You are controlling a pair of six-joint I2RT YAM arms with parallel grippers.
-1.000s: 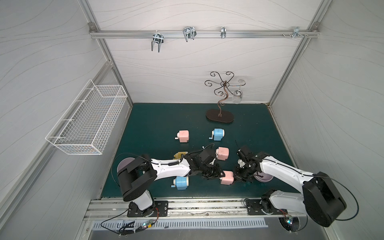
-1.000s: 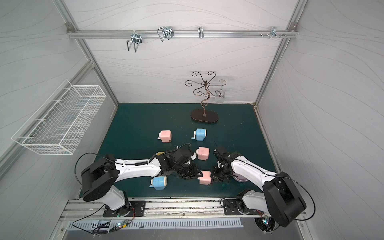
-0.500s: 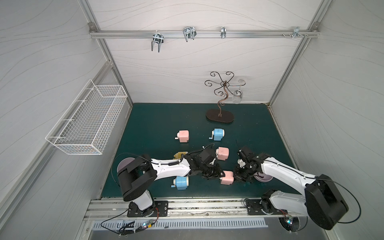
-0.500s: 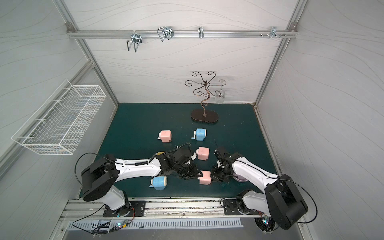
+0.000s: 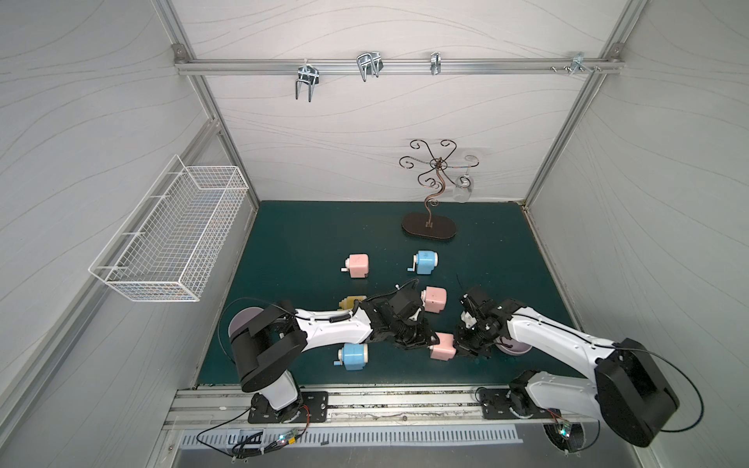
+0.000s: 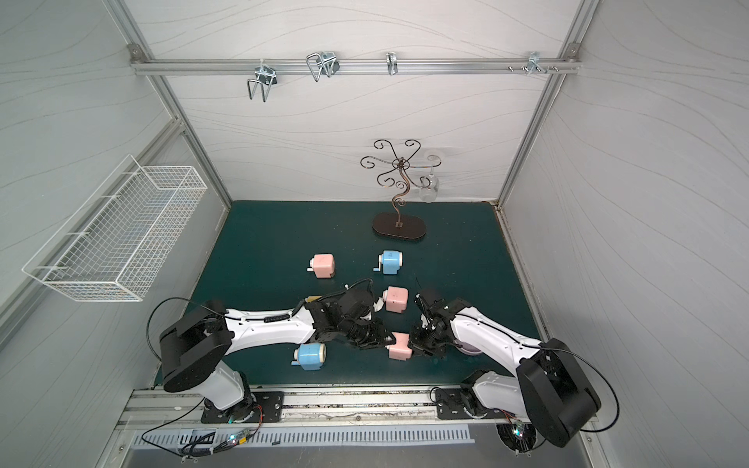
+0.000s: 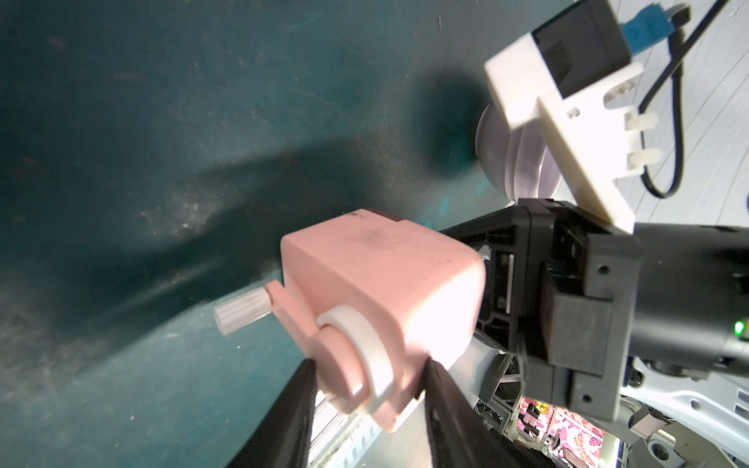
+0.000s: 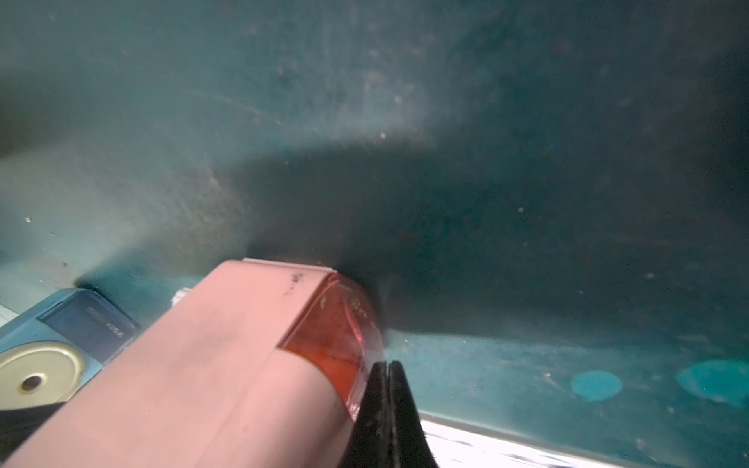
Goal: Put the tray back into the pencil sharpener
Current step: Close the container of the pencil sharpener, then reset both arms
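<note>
A pink pencil sharpener (image 5: 442, 346) (image 6: 400, 346) lies on the green mat near the front, between my two arms. My left gripper (image 5: 425, 342) (image 7: 364, 385) is shut on its crank end, one black finger on each side of the body (image 7: 381, 291). The red see-through tray (image 8: 336, 340) sits in the opposite end of the sharpener (image 8: 227, 356), almost flush with it. My right gripper (image 5: 460, 344) (image 8: 387, 366) is shut with nothing between its fingers, and its tips rest against the tray's outer edge.
Two pink sharpeners (image 5: 358, 265) (image 5: 434, 299) and two blue ones (image 5: 425, 262) (image 5: 354, 356) lie around on the mat. A small yellow object (image 5: 352, 302) sits by the left arm. A curly metal stand (image 5: 429, 227) is at the back, a wire basket (image 5: 174, 235) on the left wall.
</note>
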